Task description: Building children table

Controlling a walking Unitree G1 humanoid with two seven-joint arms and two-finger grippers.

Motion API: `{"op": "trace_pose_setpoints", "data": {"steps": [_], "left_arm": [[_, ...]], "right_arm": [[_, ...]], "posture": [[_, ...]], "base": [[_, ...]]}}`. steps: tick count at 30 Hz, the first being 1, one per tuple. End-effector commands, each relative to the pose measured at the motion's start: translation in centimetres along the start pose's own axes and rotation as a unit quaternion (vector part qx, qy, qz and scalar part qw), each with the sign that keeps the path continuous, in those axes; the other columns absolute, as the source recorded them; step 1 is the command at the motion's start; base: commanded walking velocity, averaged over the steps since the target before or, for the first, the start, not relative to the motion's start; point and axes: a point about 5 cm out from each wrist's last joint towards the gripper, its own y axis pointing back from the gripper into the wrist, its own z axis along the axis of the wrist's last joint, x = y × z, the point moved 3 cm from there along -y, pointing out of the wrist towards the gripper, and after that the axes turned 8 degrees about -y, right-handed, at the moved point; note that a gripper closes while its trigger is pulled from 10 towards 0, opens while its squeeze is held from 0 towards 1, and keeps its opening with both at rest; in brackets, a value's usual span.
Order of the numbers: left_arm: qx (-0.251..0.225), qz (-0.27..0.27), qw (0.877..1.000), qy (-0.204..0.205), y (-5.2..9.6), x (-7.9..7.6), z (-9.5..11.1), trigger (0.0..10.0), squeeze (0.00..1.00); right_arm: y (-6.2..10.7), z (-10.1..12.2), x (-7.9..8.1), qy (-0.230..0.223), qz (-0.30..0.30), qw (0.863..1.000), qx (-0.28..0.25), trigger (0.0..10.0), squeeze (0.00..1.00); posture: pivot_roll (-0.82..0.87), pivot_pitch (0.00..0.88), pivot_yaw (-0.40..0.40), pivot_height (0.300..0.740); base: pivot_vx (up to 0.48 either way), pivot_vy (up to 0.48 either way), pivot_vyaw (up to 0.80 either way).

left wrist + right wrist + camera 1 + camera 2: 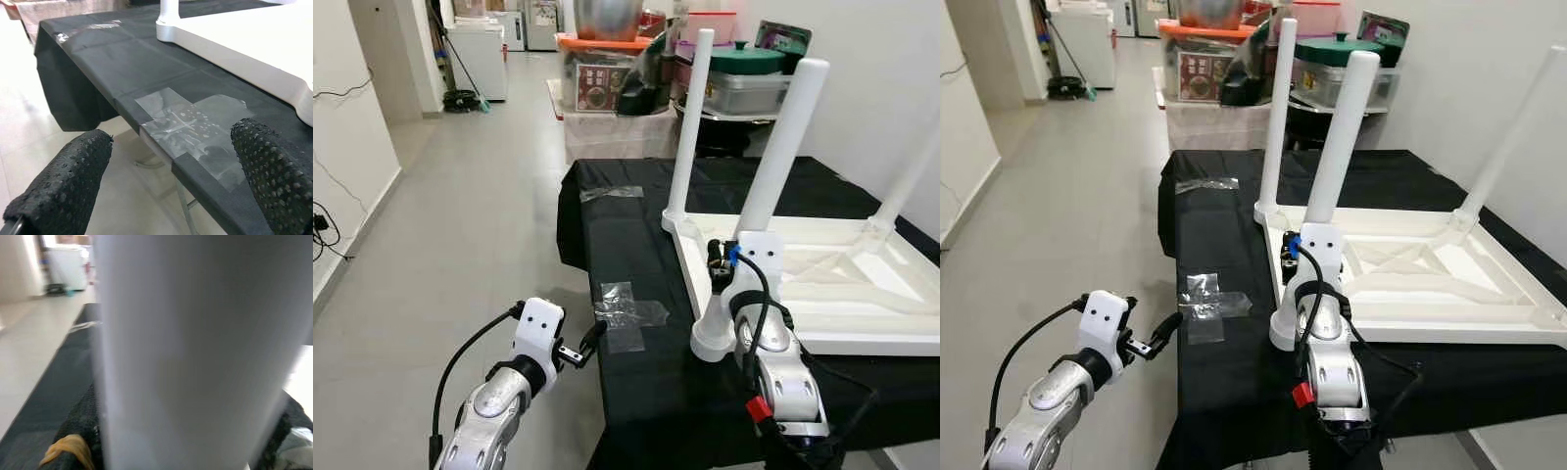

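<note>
Here's the children's table (822, 284), flipped upside down on the black-draped work table (636, 235), white tabletop flat on the cloth and legs pointing at the ceiling: a far leg (690, 122) already upright at the back corner, another one (911, 176) rising at the far right side, and the near leg (778, 162) standing at the front corner nearest the robot. The right gripper (724, 269) is up against the middle of that near leg, and the right wrist view has the white shaft (195, 352) right against the lens with dark finger pads (80, 423) on either side, so it reads as clamped round the leg. My call: this is the leg-fitting step, seating or twisting this one into its corner socket (713, 338). The left gripper (585, 348) hovers off the table's edge, fingers (63, 191) spread wide and empty, just beside the patch of clear tape (628, 311) stuck on the cloth. Next move needs a steady turn or downward press while the leg remains vertical, and probably the left arm bracing the tabletop so it doesn't skate across the cloth
</note>
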Motion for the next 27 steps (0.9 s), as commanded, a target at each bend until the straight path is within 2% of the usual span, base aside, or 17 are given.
{"op": "trace_pose_setpoints", "data": {"steps": [1,3,4,5,6,7,8,11,15,16,17,18,27], "left_arm": [[0.011,-0.002,1.0,-0.004,0.1,-0.2,-0.5,10.0,0.0],[0.01,-0.002,1.0,-0.004,0.0,-0.1,-0.4,10.0,0.0],[0.01,-0.002,1.0,-0.004,0.0,-0.1,-0.4,10.0,0.0],[0.008,-0.005,1.0,-0.005,-0.1,-0.1,-0.3,10.0,0.0],[0.008,-0.005,1.0,-0.005,-0.1,-0.1,-0.3,10.0,0.0],[0.007,-0.006,1.0,-0.007,-0.2,-0.1,-0.3,10.0,0.0],[0.007,-0.006,1.0,-0.007,-0.2,-0.1,-0.3,10.0,0.0],[0.005,-0.003,1.0,-0.008,-0.3,0.1,-0.1,10.0,0.0],[0.005,-0.002,1.0,-0.008,-0.3,0.1,-0.2,10.0,0.0],[0.005,-0.002,1.0,-0.008,-0.3,0.0,-0.2,10.0,0.0],[0.005,-0.002,1.0,-0.007,-0.2,0.0,-0.2,10.0,0.0],[0.005,-0.002,1.0,-0.007,-0.1,-0.1,-0.2,10.0,0.0],[0.007,-0.001,1.0,-0.009,0.1,0.3,-0.3,10.0,0.0]], "right_arm": [[-0.4,1.7,0.3,-0.009,0.083,0.996,-0.012,10.0,0.0],[-0.3,3.3,0.1,0.018,0.19,0.981,-0.035,10.0,0.0],[-0.3,3.3,0.1,0.018,0.19,0.981,-0.035,10.0,0.0],[0.0,4.5,-0.6,0.067,0.272,0.959,-0.048,10.0,0.0],[0.0,4.5,-0.6,0.067,0.272,0.959,-0.048,10.0,0.0],[-0.8,5.2,-1.8,0.09,0.284,0.954,-0.041,10.0,0.0],[-0.8,5.2,-1.8,0.09,0.284,0.954,-0.041,10.0,0.0],[-0.7,5.9,-1.5,0.049,0.358,0.932,-0.021,10.0,0.0],[-0.8,5.8,-1.5,0.05,0.372,0.927,-0.015,10.0,0.0],[-1.3,5.4,-1.5,0.053,0.368,0.928,-0.007,4.3,0.0],[-1.7,5.1,-1.6,0.053,0.368,0.928,-0.001,4.3,0.0],[-2.0,4.8,-1.5,0.049,0.367,0.929,0.006,0.0,0.0],[-1.8,4.3,-1.8,0.046,0.376,0.925,-0.002,0.0,0.0]], "posture": [[0.06,0.0,-0.063,0.74],[0.05,0.0,-0.059,0.74],[0.05,0.0,-0.059,0.74],[0.05,0.0,-0.059,0.74],[0.05,0.0,-0.059,0.74],[0.06,0.0,-0.065,0.74],[0.06,0.0,-0.065,0.74],[0.06,0.0,-0.07,0.74],[0.07,0.0,-0.073,0.74],[0.07,0.0,-0.079,0.74],[0.07,0.0,-0.079,0.74],[0.07,0.0,-0.079,0.74],[0.07,0.0,-0.065,0.74]], "base": [[0.0,0.0,0.0],[0.0,0.0,0.0],[0.0,0.0,0.0],[0.0,0.0,0.0],[0.0,0.0,0.0],[0.0,0.0,0.0],[0.0,0.0,0.0],[0.0,0.0,0.0],[0.0,0.0,0.0],[0.0,0.0,0.0],[0.0,0.0,0.0],[0.0,0.0,0.0],[0.0,0.0,0.0]]}}
